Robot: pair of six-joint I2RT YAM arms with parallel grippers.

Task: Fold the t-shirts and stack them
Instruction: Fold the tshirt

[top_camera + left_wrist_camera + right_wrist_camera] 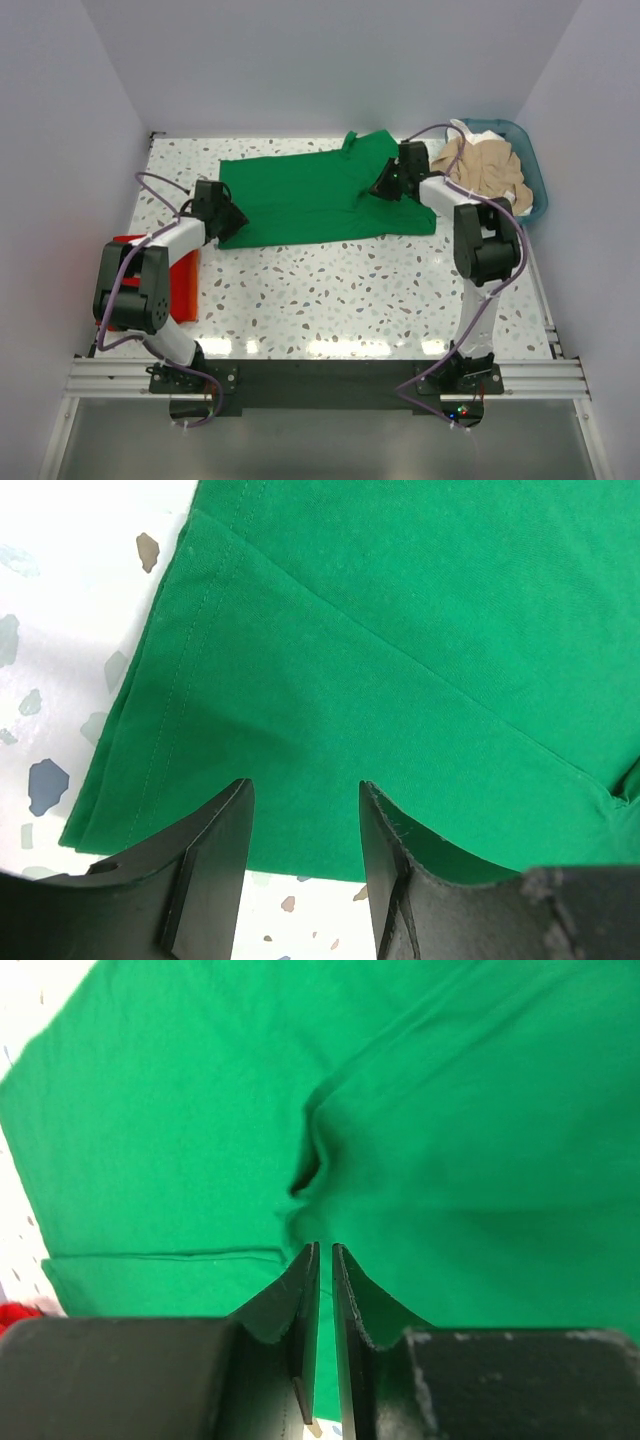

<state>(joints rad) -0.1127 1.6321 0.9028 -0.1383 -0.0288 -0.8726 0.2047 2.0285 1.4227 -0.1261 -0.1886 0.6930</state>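
**Right tool shut and empty at the green shirt, left tool waited wide**

The green t-shirt (310, 195) lay spread flat across the far half of the speckled surface (350, 290), its long side running left to right, collar bunched at the far edge. And there was the right tool (325, 1248), down on the shirt's right-hand part, its jaws drawn to a thin slit. The cloth puckered into a dark crease right ahead of the tips, but it held no green fabric.

Over on the other side, the left tool (305, 790) sat at the shirt's near-left corner. Its jaws stood well apart, with the hemmed edge of the cloth lying flat just beyond the tips and nothing clamped between them. In the wrist view a folded layer showed there, one stitched hem lying over another.

The red t-shirt (183, 285) lay at the left edge of the surface, partly hidden under the left arm. At the far right corner the teal basket (535, 190) held a crumpled heap of beige t-shirts (485, 170), with a bit of white cloth peeking out behind.
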